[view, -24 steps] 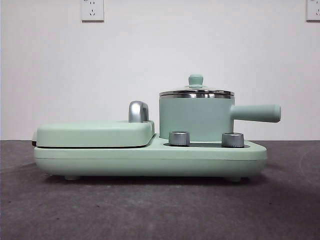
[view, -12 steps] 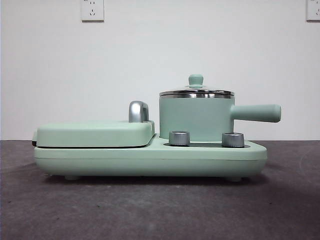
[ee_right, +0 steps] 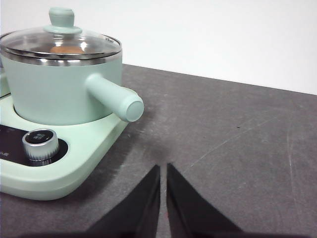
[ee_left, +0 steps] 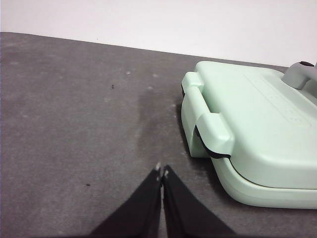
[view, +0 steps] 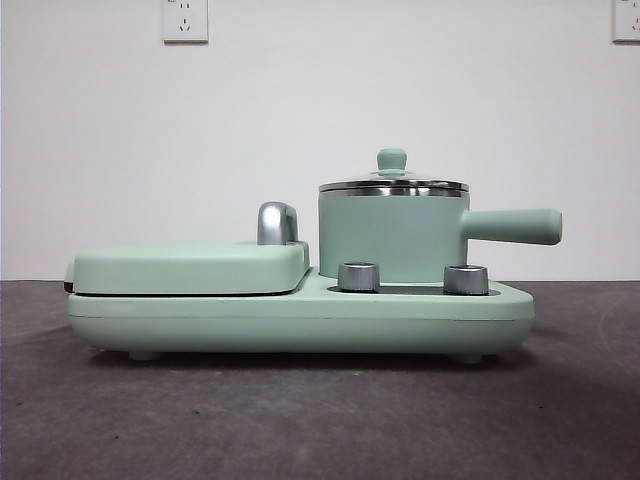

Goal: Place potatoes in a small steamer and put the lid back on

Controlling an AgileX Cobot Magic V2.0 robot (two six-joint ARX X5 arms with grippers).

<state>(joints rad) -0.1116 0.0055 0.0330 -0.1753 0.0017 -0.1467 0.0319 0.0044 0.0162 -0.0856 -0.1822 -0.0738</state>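
On the left, the left gripper (ee_left: 162, 172) hangs low over the bare dark surface (ee_left: 74, 124) with its jaws pressed together and nothing between them; the closed griddle (ee_left: 257, 129) lies just off to one side of it, and neither the steamer nor the lid shows in its wrist view, so this arm is well apart from the task's things. In the front view the griddle takes the left half of the green base (view: 300, 320), its chrome handle (view: 277, 222) rising at the middle, and the steamer (view: 392, 238) stands on the right half behind two steel knobs (view: 359, 276). The lid (view: 393, 183) sits flat and level on the steamer's rim, its green knob upright. Through the glass in the right wrist view an orange-brown patch, most likely the potato (ee_right: 67, 49), shows inside the steamer, so the task looks all but done from here. The steamer's side handle (ee_right: 114, 96) has its long axis level and points away from the griddle, toward the right side of the surface. On the right, the right gripper (ee_right: 163, 171) hovers low over the surface with its jaws nearly together, only a thin slit between them, holding nothing; the handle's round end lies near it and ahead, the lid's knob farther on and higher. So the right arm is the nearer one by a clear margin, and any further touch on lid or handle would fall to it.
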